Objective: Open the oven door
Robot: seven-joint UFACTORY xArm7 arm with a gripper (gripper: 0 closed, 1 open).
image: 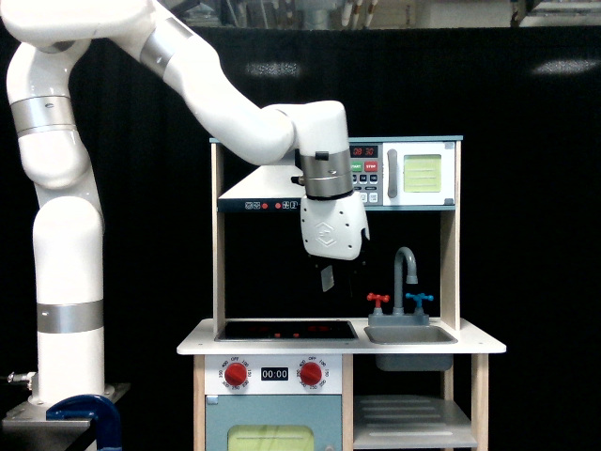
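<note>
Against black curtains we see our gripper (pixel 331 274) hanging left of the shut oven door (pixel 423 174), grip state unclear.

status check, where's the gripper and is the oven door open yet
Gripper hangs empty above the stovetop, jaw state unclear. Oven door shut, handle untouched, up to the exterior view's right. Path clear.
</note>
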